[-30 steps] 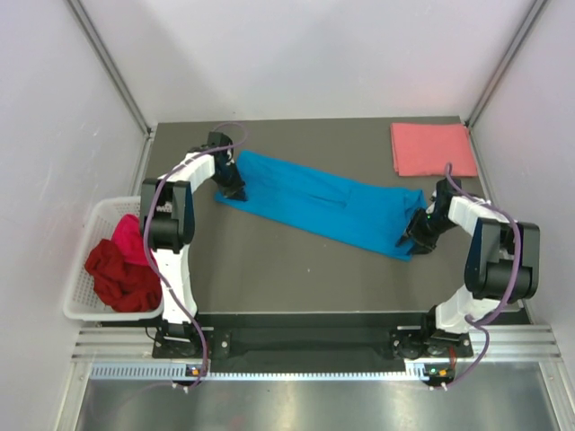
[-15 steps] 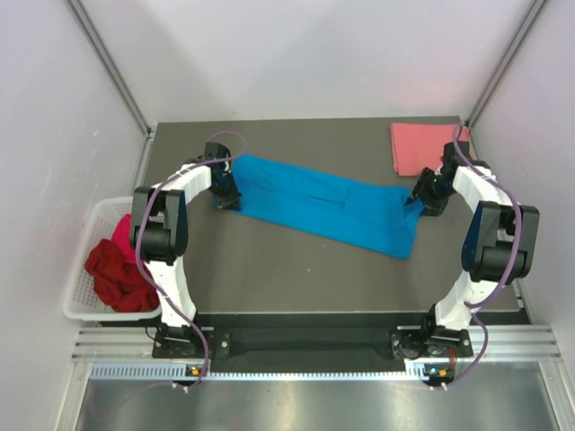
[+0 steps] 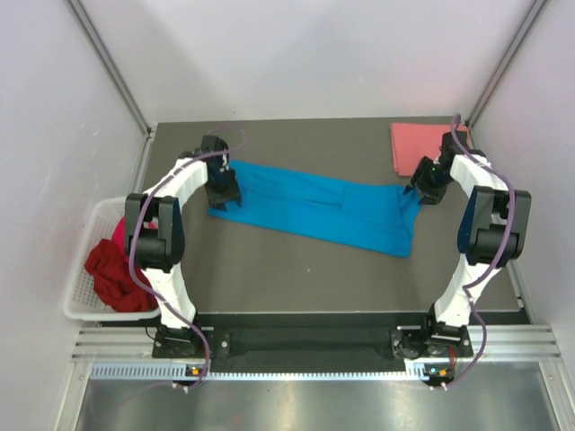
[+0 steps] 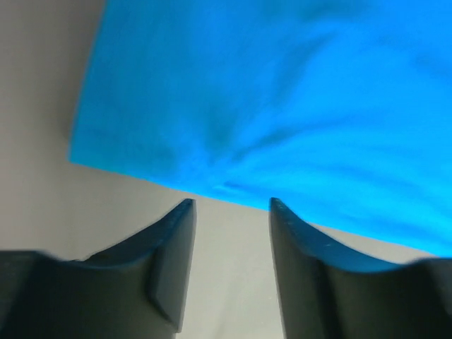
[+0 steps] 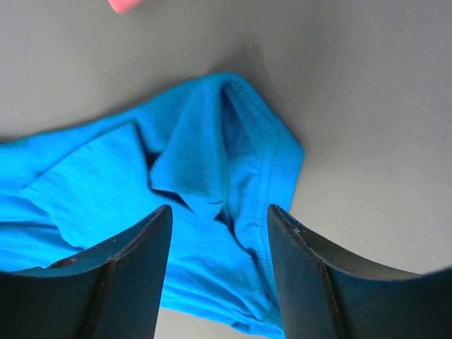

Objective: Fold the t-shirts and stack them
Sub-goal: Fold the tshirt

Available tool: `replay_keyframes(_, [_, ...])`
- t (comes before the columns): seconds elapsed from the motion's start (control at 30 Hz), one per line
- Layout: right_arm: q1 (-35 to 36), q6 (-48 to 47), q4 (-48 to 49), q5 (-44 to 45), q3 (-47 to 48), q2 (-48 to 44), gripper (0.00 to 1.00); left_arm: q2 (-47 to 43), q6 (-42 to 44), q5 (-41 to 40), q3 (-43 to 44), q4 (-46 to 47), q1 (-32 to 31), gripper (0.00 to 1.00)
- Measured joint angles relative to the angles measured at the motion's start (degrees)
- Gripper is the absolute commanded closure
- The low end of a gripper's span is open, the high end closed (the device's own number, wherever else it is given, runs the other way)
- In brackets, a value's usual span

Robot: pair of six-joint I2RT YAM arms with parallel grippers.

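Basket stock: a dark red crumpled cloth t-shirt [image 3: 112,271] waits in the white lattice plastic basket [image 3: 97,215]. Mid-table, the bright blue cloth t-shirt [image 3: 314,206] lies as a long strip. Left gripper [image 4: 229,205] and right gripper [image 5: 219,212] hover at its ends, jaws parted, empty. Grip both ends evenly; flatten the bunched right end first. Stack on the folded salmon pink t-shirt [image 3: 431,148], far right.
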Motion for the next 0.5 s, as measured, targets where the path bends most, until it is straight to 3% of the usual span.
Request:
replay_keyframes(0.17, [0.00,-0.07,-0.48,-0.09,0.57,0.00,0.42,1.62,3.72,-0.24,16.65,-1.75,0.28,0.36])
replay_keyframes(0.33, [0.00,-0.57,-1.95,-0.04,0.52,-0.13,0.42,10.05,7.67,-1.01,35.28,-1.14,0.76,0.36])
replay_keyframes(0.5, [-0.02,-1.03,-3.06,0.13,0.46,-1.49,0.40,20.63,10.95,-2.43,41.00,0.20,1.14,0.37])
